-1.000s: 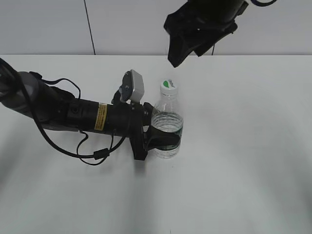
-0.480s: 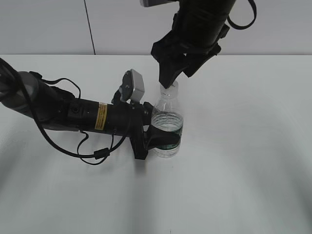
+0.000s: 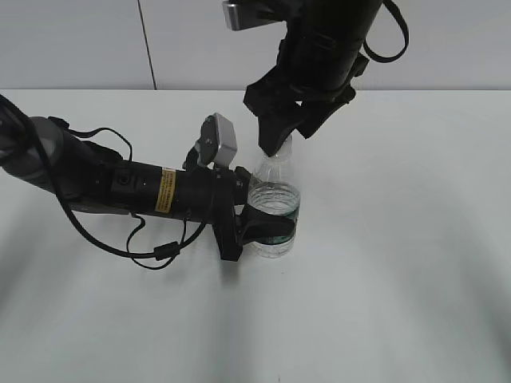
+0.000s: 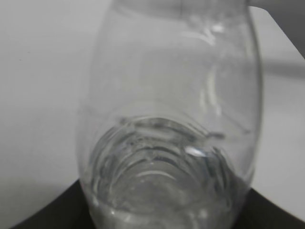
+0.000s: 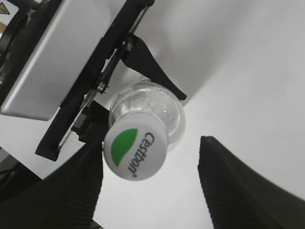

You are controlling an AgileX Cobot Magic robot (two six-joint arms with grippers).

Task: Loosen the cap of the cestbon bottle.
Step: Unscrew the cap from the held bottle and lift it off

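The cestbon bottle [image 3: 275, 203] stands upright on the white table, clear with a dark green label band. My left gripper [image 3: 267, 227] is shut around its lower body; the left wrist view is filled by the clear bottle [image 4: 167, 119]. My right gripper [image 3: 283, 137] hangs open just above the bottle's top and hides the cap in the exterior view. In the right wrist view the white cap [image 5: 136, 146] with its green leaf mark sits between the open fingers [image 5: 150, 181], close against the left finger and apart from the right one.
The white table [image 3: 399, 239] spreads around the bottle. The left arm and its cables [image 3: 120, 191] lie across the table's left half. A grey wall runs behind the table's far edge.
My right gripper has come down from the upper right to just over the bottle's cap, now covering it in the exterior view. The left arm and the bottle have stayed put.
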